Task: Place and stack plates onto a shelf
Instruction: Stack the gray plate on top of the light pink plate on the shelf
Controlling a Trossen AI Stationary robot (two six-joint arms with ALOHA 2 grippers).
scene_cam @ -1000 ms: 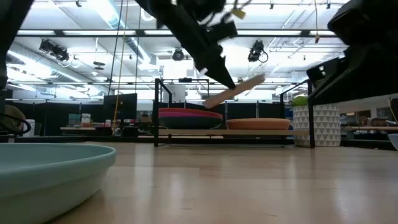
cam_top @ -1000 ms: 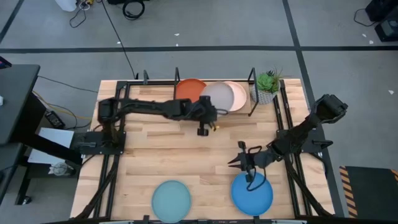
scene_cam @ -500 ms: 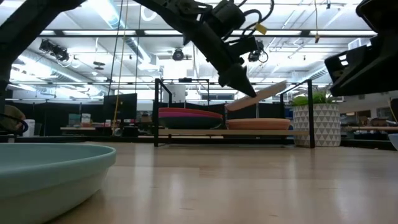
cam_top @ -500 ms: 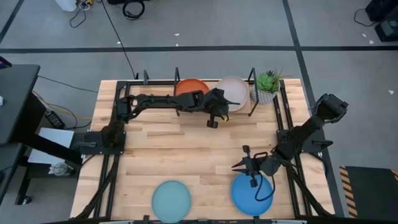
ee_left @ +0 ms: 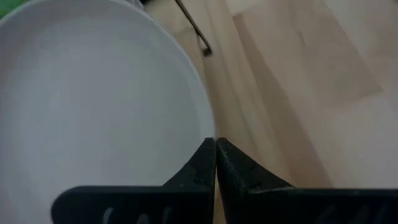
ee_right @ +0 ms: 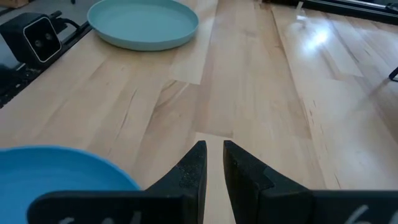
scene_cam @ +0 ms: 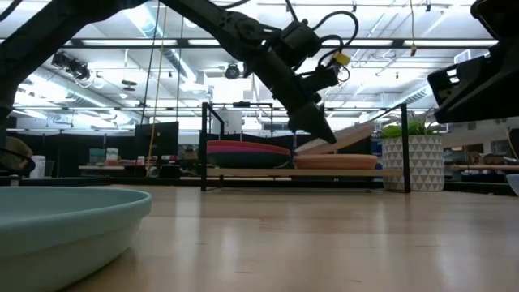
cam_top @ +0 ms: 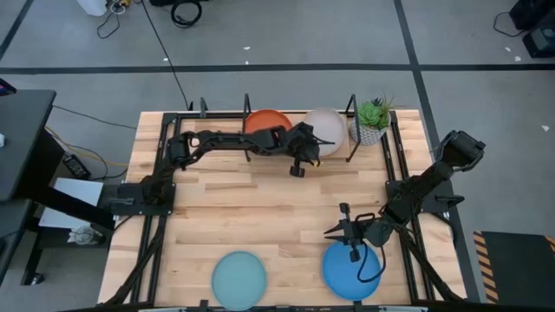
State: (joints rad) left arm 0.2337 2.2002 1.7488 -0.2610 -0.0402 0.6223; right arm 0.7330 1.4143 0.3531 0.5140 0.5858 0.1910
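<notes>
My left gripper reaches over the right half of the black shelf and is shut on the grey plate. That plate hangs tilted just above the peach-tan plate lying on the shelf. The shelf's left half carries a stack with orange on top; magenta and dark teal show at its side. My right gripper hovers open by a narrow gap near the bright blue plate, touching nothing. The pale teal plate lies flat on the table. My left gripper pinches the grey plate's rim between its two fingers, on the side toward the table's near-left. The fingers slant down from the table's left. The plate is tilted, held side low and far side raised; whether it touches the peach-tan plate, I cannot tell.
A small green potted plant in a white patterned pot stands right of the shelf's right post. Bare wooden tabletop lies between the shelf and the two near plates. The blue plate sits just beside my right fingers.
My left gripper has carried the grey plate from in front of the shelf toward the table's far right, over the shelf's right half, then lowered it toward the peach-tan plate, still tilted. My right gripper has drifted slightly toward the near edge.
</notes>
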